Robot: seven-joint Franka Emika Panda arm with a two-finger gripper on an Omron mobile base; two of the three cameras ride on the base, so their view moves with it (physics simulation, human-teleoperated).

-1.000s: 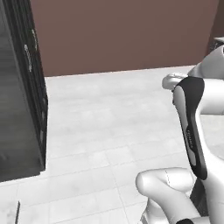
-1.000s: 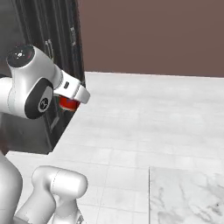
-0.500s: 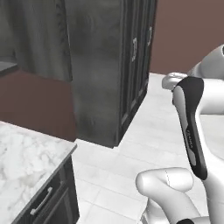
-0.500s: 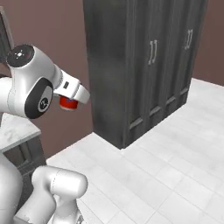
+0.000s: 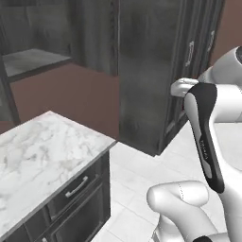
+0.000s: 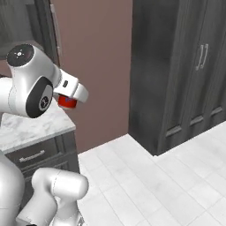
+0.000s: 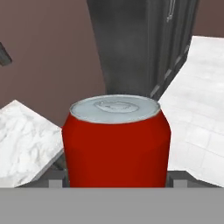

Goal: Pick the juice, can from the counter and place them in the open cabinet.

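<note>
The can [image 7: 116, 140], short and red with a silvery top, sits upright between the fingers of my gripper [image 7: 116, 181], which is shut on it. From the right base view the can [image 6: 66, 103] peeks out red under the white hand, with the gripper [image 6: 69, 99] held above the corner of the marble counter [image 6: 26, 128]. That counter [image 5: 42, 156] lies at the lower left of the left base view. The open cabinet [image 5: 33, 61] shows its flat shelf high on the left. The juice is out of view.
A tall dark grey cupboard with closed doors and bar handles [image 5: 151, 71] [image 6: 176, 66] stands on the white tiled floor [image 6: 167, 185] right of the counter. A brown wall [image 6: 92, 66] lies between them. Drawer fronts with a silver handle [image 5: 75, 186] face the floor.
The whole picture has swung as the base turned: the counter and the shelf of the open cabinet have come into sight. The can stays in the gripper as before.
</note>
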